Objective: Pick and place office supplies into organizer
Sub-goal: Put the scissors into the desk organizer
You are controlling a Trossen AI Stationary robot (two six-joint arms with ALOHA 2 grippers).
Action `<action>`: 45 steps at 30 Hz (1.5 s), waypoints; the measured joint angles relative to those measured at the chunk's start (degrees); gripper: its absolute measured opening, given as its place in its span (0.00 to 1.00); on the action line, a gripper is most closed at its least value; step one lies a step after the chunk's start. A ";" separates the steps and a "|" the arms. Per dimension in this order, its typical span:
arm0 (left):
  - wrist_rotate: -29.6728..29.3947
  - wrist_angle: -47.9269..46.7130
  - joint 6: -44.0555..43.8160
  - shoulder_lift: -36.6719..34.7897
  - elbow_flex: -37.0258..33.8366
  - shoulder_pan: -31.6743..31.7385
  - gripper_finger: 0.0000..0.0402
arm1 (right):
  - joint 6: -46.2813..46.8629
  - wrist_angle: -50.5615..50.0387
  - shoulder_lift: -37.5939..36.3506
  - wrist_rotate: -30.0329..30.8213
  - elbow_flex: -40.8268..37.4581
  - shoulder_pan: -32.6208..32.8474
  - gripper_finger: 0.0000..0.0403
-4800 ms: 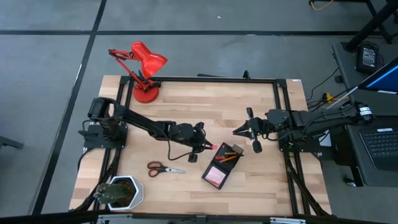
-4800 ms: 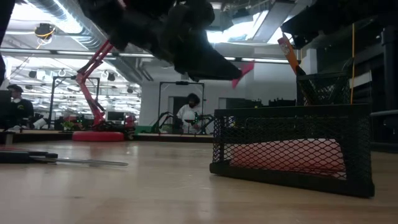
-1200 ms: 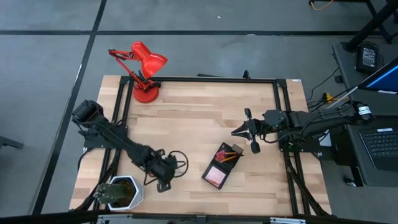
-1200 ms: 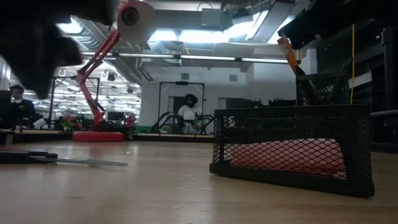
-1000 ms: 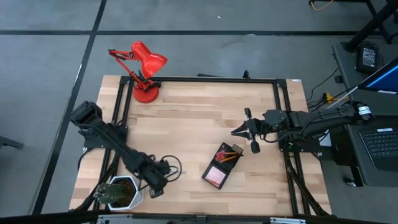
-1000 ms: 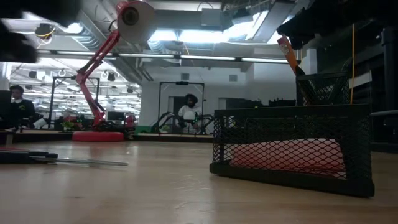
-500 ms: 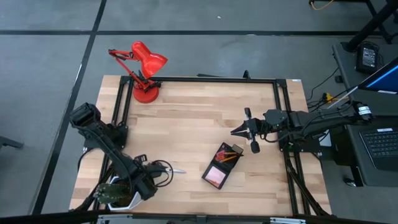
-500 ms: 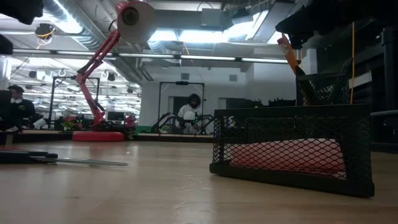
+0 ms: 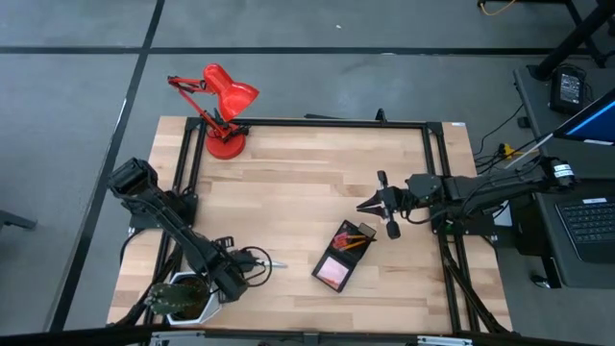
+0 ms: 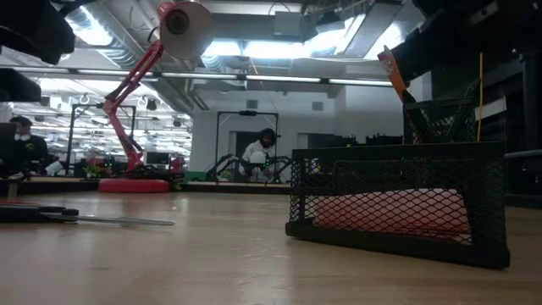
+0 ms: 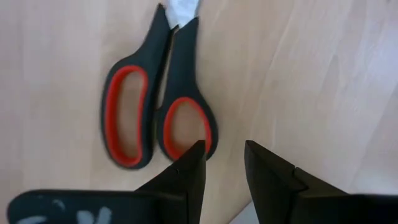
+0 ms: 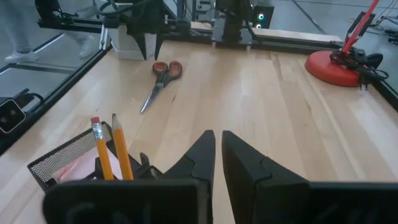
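My left end effector (image 11: 221, 163) hangs just above the scissors (image 11: 155, 99), near the corner of the tabletop (image 9: 307, 173) where the potted plant (image 9: 183, 296) stands. Its two fingers are a little apart and hold nothing. They point down at the red handle loops, I think because that is the fat part and the easiest to grab. The scissors lie flat on the wood, closed, with the blades pointing away toward the organizer (image 9: 342, 256).

My right end effector (image 9: 370, 204) waits over the far side of the tabletop, just beside the organizer. Its fingers are almost together, with only a thin gap, and they hold nothing. I think it stays there so it is out of my left arm's way.

The organizer is a black mesh box. Two pencils (image 12: 111, 152) already stand up in one end, and something pink (image 10: 391, 212) lies flat in the bigger part. So the scissors look like the last thing left to put in.

Some things are hard to see. From above, my left arm covers most of the scissors, and only the blade tip peeks out. In my left wrist view the blade tips are cut off. I cannot find any pens. The red lamp (image 9: 219, 108) is not part of the job.
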 joint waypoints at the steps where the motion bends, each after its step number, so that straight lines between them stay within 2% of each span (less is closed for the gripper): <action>1: 0.28 0.87 0.36 0.00 -0.44 0.23 0.26 | 0.04 0.84 0.00 0.00 -0.42 0.00 0.08; 6: 0.80 1.19 0.69 0.00 -1.24 1.08 0.26 | 0.03 3.40 -0.02 -0.01 -1.11 0.00 0.08; 31: 3.88 4.46 3.22 1.03 -6.34 1.37 0.25 | -0.17 3.21 -0.02 -0.01 -1.11 0.00 0.08; 37: 5.52 3.62 6.74 4.48 -5.74 1.99 0.24 | -0.15 3.40 -0.02 -0.01 -1.11 0.00 0.08; 45: 4.75 1.88 7.34 4.39 -5.22 3.14 0.17 | 1.08 3.52 -0.02 -0.01 -1.11 0.00 0.08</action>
